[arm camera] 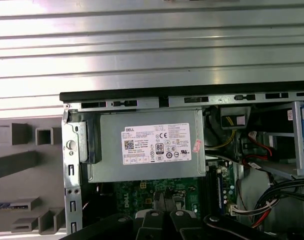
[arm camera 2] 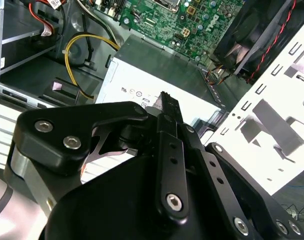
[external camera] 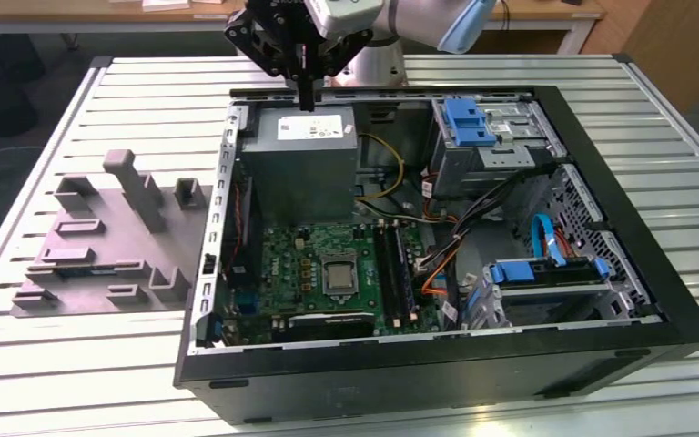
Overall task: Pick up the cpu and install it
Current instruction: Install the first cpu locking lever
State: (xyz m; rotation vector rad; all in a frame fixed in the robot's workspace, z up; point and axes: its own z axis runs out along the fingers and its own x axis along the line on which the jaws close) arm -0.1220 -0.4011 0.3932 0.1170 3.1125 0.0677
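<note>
With gripper [arm camera 2: 164,100] closing fingers together, apparently on nothing, hovering above power supply [external camera: 307,137] at case [external camera: 677,309] far edge; facing cpu [external camera: 338,273], seemingly sitting in motherboard socket toward near edge.

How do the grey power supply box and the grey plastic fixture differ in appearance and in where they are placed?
The power supply box is one plain metal block with a white label; the grey plastic fixture is a flat plate with several upright blocks. The box sits inside the open computer case; the fixture lies outside it on the slatted table. Both are grey.

Printed label [arm camera: 157,145] on power supply [arm camera: 108,159]
</note>
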